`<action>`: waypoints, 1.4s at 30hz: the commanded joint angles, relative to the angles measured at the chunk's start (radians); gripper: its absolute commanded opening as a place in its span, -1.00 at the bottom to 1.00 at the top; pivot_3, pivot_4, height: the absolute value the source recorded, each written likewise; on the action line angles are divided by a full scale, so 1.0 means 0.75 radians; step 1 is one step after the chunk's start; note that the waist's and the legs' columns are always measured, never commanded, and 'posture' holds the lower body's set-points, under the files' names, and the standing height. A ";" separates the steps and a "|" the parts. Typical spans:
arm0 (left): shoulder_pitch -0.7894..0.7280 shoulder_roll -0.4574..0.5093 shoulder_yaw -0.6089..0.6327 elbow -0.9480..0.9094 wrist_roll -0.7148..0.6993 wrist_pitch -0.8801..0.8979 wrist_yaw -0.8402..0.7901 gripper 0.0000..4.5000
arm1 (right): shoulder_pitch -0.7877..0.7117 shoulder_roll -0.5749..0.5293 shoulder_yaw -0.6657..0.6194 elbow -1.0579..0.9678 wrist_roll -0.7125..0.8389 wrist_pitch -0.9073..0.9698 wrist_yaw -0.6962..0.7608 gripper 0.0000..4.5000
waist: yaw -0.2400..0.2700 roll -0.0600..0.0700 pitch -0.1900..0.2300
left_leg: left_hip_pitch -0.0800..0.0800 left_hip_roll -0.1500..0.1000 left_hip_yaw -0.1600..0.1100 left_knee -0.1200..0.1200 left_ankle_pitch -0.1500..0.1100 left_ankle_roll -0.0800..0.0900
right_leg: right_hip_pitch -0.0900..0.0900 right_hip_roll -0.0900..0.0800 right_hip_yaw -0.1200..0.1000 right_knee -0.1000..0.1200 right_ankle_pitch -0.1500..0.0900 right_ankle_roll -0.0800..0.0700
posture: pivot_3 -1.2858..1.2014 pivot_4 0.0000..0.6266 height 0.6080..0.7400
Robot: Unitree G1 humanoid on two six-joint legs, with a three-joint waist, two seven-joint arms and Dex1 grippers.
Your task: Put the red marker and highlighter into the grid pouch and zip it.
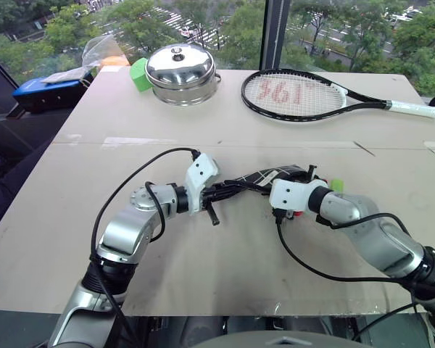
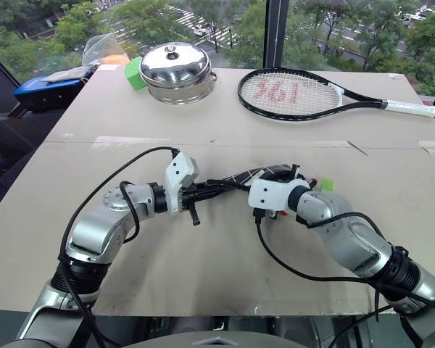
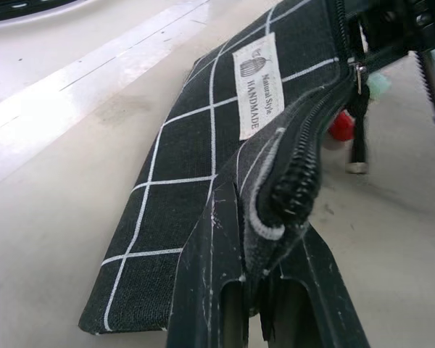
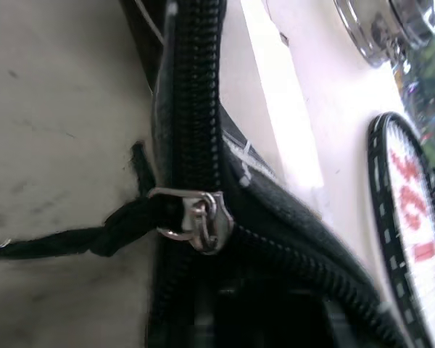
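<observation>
Left gripper [image 3: 268, 308] clamps the pouch [image 3: 196, 181] end. Right gripper [image 1: 299, 190], state unclear, sits at the pouch's zipper pull [image 4: 192, 217]. Marker [image 3: 341, 127] and highlighter [image 1: 336, 185] probably lie just beyond; widen the mouth first.

A high-floor test room: cardboard-topped table [image 1: 203, 261] by tall windows [image 1: 225, 29] over treetops and streets.
</observation>
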State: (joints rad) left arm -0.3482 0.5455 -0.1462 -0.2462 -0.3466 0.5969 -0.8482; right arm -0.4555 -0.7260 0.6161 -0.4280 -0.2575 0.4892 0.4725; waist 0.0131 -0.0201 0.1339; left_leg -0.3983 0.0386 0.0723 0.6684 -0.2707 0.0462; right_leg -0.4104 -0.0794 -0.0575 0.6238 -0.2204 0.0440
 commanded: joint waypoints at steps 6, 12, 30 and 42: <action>-0.021 -0.006 0.025 -0.061 -0.021 0.016 0.022 -1.00 | 0.013 0.042 -0.098 0.038 -0.135 -0.108 0.043 0.98 | 0.000 0.000 0.000 | 0.000 0.000 0.000 0.000 0.000 -0.001 | 0.000 0.000 0.000 0.000 0.000 0.000 | 0.03 -0.52 1.00; -0.002 0.001 0.034 -0.031 -0.018 0.011 0.032 -1.00 | 0.096 0.077 -0.256 -0.041 -0.018 -0.001 0.143 0.98 | 0.002 0.000 0.000 | 0.000 0.000 0.000 0.000 0.001 -0.001 | 0.000 0.000 0.000 0.000 0.000 0.000 | 0.03 -0.52 1.00; 0.051 0.089 0.145 0.058 -0.017 -0.066 0.018 -1.00 | 0.319 0.249 -1.090 -0.380 0.623 1.153 -0.022 0.98 | 0.001 0.000 0.000 | 0.001 0.002 -0.001 0.000 -0.003 0.005 | 0.001 -0.002 0.000 0.002 -0.002 -0.006 | 0.03 -0.52 1.00; 0.045 0.064 0.134 0.031 -0.020 -0.061 0.036 -1.00 | 0.429 0.597 -0.978 -0.292 0.486 1.250 -0.400 -0.05 | -0.001 -0.006 -0.006 | 0.001 0.001 0.000 0.000 -0.003 0.005 | 0.001 -0.001 0.000 0.002 -0.002 -0.006 | 0.03 -0.52 1.00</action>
State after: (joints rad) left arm -0.3081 0.5945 -0.0556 -0.1865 -0.3546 0.5604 -0.8233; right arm -0.1501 -0.2759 -0.1008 -0.6502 0.1221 1.4026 0.2009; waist 0.0124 -0.0246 0.1298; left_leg -0.3971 0.0398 0.0719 0.6686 -0.2730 0.0500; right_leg -0.4095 -0.0801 -0.0575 0.6256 -0.2221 0.0397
